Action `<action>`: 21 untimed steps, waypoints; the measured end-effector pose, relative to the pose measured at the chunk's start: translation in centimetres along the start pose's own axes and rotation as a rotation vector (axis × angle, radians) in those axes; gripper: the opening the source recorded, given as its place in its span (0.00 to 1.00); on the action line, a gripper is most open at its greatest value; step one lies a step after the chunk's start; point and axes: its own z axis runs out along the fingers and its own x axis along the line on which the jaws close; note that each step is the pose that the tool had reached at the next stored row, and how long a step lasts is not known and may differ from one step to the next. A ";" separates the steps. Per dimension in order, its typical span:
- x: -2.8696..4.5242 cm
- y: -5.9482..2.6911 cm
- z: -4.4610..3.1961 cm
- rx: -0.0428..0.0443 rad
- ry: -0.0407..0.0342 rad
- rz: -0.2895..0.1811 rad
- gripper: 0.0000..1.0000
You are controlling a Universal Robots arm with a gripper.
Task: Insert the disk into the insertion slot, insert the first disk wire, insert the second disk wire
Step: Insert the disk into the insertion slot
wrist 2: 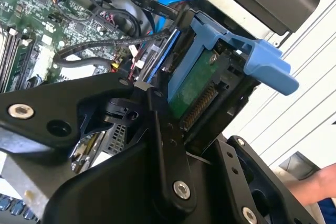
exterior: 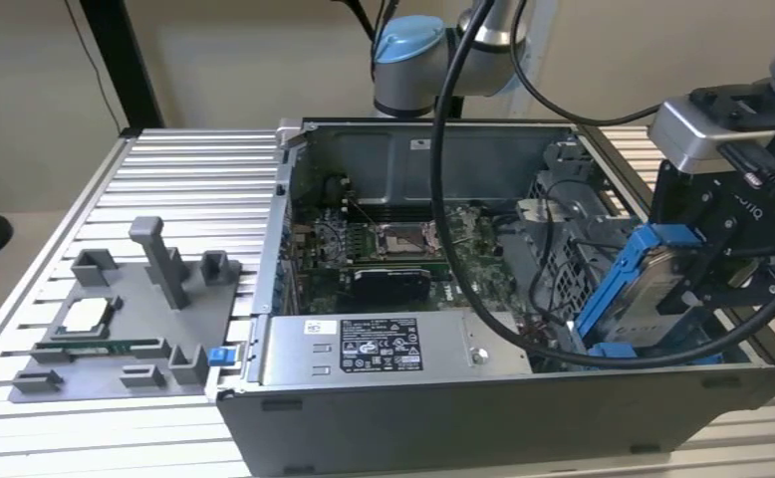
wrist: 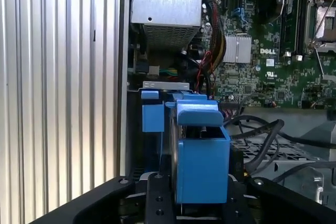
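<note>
The hand [exterior: 693,284] is closed on the disk [exterior: 650,297] at the exterior view's right, over the right wall of the open PC case [exterior: 494,408]. Disk is tilted w/ its blue carrier frame round it. Lower end dips inside the case next to the insertion slot [exterior: 567,279]; can't tell if it touches the slot metal. Disk not seated yet.

In the second wrist view black fingers [wrist 2: 160,114] clamp the disk [wrist 2: 191,87] on both sides. Green board & connector pins face the cam, and the blue carrier tab sticks out past the hand [wrist 2: 197,116]. In the first wrist view the disk [wrist: 202,161] stands upright in the hand [wrist: 199,205], w/ the insertion slot [wrist: 152,119] just beyond it at the case wall.

Motherboard [exterior: 387,244] is mid-case, grey labelled PSU box [exterior: 361,349] along the front wall. Thick black cable [exterior: 435,179] loops from the arm down across the case. Grey fixture tray [exterior: 122,319] sits right beside the case on the ribbed metal surface [exterior: 201,164], exterior view's left. Bit of a person's arm [wrist 2: 310,187] shows in the second wrist view.
</note>
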 end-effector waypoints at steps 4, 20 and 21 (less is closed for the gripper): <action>0.00 0.00 0.03 0.0000 -0.0001 0.000 0.00; -0.49 0.07 -2.26 -0.0064 -0.0002 0.000 1.00; -0.70 0.12 -2.25 -0.0063 -0.0002 0.000 1.00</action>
